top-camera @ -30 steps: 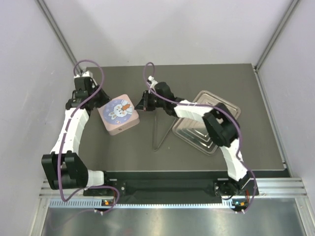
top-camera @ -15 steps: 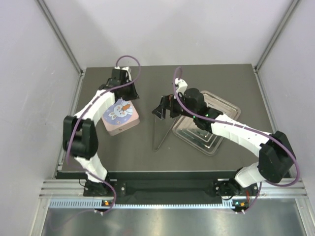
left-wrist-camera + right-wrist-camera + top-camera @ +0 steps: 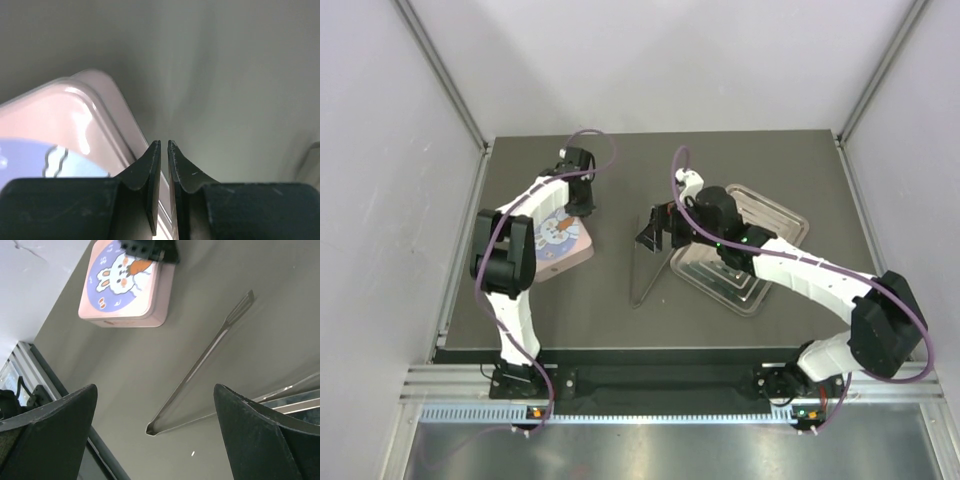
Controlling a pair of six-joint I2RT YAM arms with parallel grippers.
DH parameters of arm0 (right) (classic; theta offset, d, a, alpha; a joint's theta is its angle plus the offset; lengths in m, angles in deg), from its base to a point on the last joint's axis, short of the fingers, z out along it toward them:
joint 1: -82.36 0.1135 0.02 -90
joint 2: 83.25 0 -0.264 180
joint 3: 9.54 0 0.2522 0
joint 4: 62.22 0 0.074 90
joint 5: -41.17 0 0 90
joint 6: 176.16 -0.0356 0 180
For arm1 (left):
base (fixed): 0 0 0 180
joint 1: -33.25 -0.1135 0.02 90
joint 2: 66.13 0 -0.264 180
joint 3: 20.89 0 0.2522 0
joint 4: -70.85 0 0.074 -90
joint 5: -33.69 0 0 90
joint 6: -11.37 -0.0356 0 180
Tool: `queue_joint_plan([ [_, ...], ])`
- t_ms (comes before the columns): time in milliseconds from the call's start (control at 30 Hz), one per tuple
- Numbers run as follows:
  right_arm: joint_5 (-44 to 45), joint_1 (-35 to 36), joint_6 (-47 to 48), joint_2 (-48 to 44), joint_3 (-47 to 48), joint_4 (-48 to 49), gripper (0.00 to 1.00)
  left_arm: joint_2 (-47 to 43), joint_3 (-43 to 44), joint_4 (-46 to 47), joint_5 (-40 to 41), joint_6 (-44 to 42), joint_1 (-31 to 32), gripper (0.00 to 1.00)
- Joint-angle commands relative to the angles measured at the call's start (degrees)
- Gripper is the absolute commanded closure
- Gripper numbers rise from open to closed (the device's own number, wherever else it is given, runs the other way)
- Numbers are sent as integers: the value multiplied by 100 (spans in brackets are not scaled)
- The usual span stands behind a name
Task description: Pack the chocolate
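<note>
At the left of the top view, my left fingers (image 3: 147, 175) are nearly clenched and empty at the lidded pink tin's (image 3: 125, 285) corner. In the centre, the tongs (image 3: 200, 370) run diagonally, just below my right fingers (image 3: 55, 425), which are spread and empty. At the right is the tray (image 3: 775, 215). No chocolate shows in any view. My right wrist view and the top view show the tongs' closed end.

Lab robot cell: white panel walls (image 3: 380, 200), aluminium rail (image 3: 880, 378).
</note>
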Motion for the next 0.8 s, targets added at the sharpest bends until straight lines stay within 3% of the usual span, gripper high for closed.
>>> queue_joint_plan([
  [0,-155,-23,93,-216,316,96,0,-720,-564,-487,1254,-195,-34,83],
  [200,-314,-23,-12,-321,519,-1,0,-1361,-742,-594,1540,-415,-60,82],
  [333,-77,-31,40,-444,572,-273,0,-1844,-671,-436,530,-485,-60,74],
  [467,186,-31,120,-768,528,-816,0,-2380,-662,-392,-1464,-442,-60,62],
  [567,983,-23,137,-1164,458,-1230,0,-3065,-1082,169,-2605,-284,-51,48],
  [600,1213,-23,146,-1408,431,-1318,0,-3241,-1224,345,-2827,-231,-51,18],
  [633,1407,-23,137,-1515,431,-1432,0,-3582,-1356,495,-2986,-152,-51,1],
  [767,2320,-23,84,-1911,756,-2118,0,-4208,-1883,1118,-3637,147,-51,1],
])
